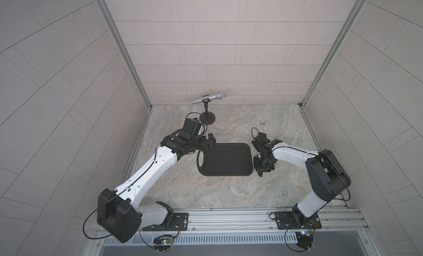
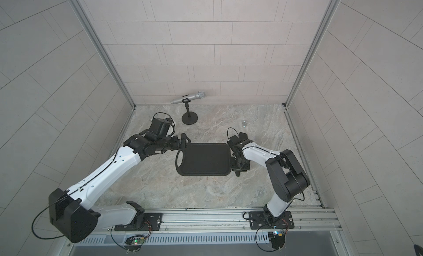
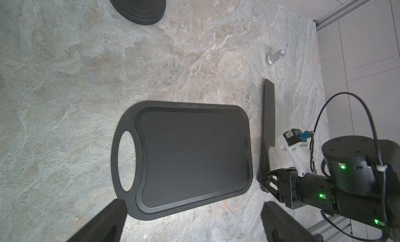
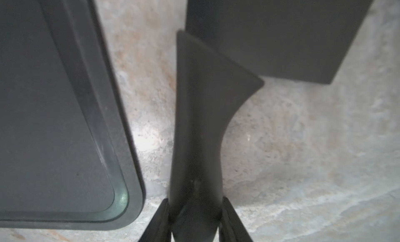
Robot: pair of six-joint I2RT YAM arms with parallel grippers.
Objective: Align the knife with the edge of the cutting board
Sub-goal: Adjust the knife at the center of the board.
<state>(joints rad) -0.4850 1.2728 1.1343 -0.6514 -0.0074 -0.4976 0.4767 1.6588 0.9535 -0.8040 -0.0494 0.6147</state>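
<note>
black knife (image 3: 269, 113), handle pinched in the right gripper (image 4: 195, 203), lies parallel just beside the cutting board (image 3: 190, 156) (left gripper (image 3: 193, 205) gapes, idle). looks like the placing step; next, release without nudging.

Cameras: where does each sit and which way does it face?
Top views: high above the base rail, looking down on the table; both arms, left gripper and right gripper flank the cutting board.
Left wrist: on the left arm, looking over the open left gripper across the cutting board to the knife and right arm.
Right wrist: on the right arm, close above the knife handle between its gripper's fingers.
Shared: both wrist views show knife beside cutting board, apart.
</note>
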